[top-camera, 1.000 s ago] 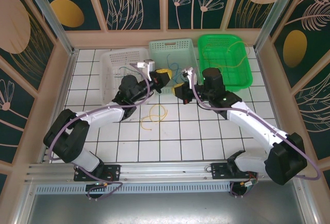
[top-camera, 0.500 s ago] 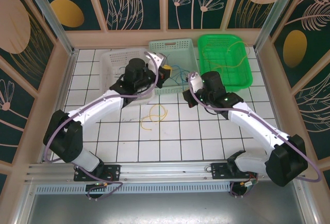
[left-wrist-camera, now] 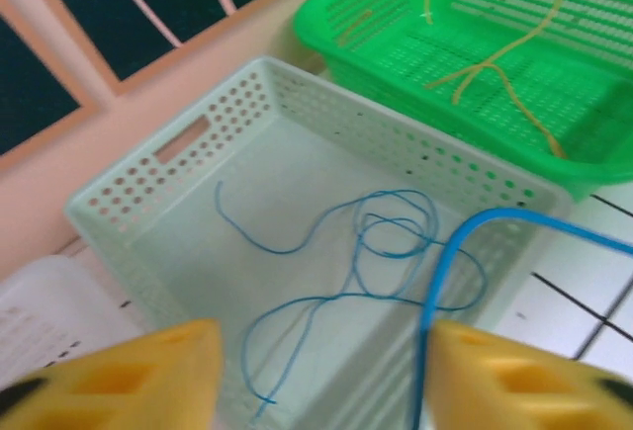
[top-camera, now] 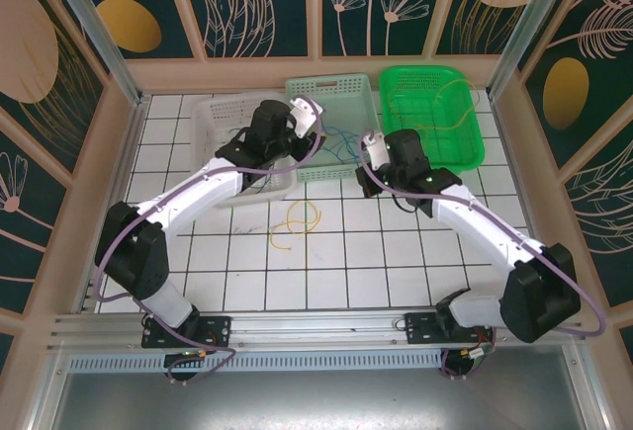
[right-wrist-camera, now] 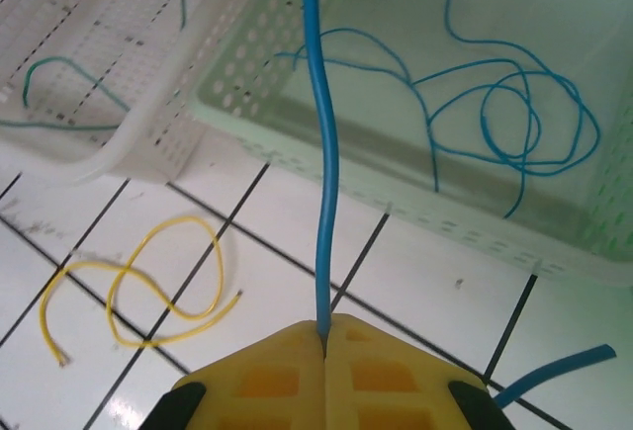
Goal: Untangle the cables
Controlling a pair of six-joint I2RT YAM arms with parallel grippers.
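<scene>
A: Two grippers over the baskets right now. The right gripper (right-wrist-camera: 324, 336) is clamped tight, jaws fully together, pinching a blue cable (right-wrist-camera: 321, 203) that rises straight out of its tips and crosses the rim of the pale mint basket (right-wrist-camera: 326, 143).

B: And the left gripper (left-wrist-camera: 324, 351)?

A: Spread wide above that mint basket, with the blue cable between its yellow fingers (left-wrist-camera: 148, 376). The blue cable arcs down just beside its right-hand finger; I can't tell whether they touch.

B: Where are the other cables lying?

A: A looped blue cable (left-wrist-camera: 376, 242) lies coiled on the mint basket's floor. A teal cable (right-wrist-camera: 59, 69) is in the white basket (top-camera: 213, 114), to the left. A yellow cable (top-camera: 295, 220) sits curled on the tiled table (top-camera: 396, 272), just in front of the baskets, between the two arms.

B: And the bright green basket (top-camera: 425, 76)?

A: A second yellow cable (left-wrist-camera: 495, 64) lies inside it, well apart from both grippers.
</scene>
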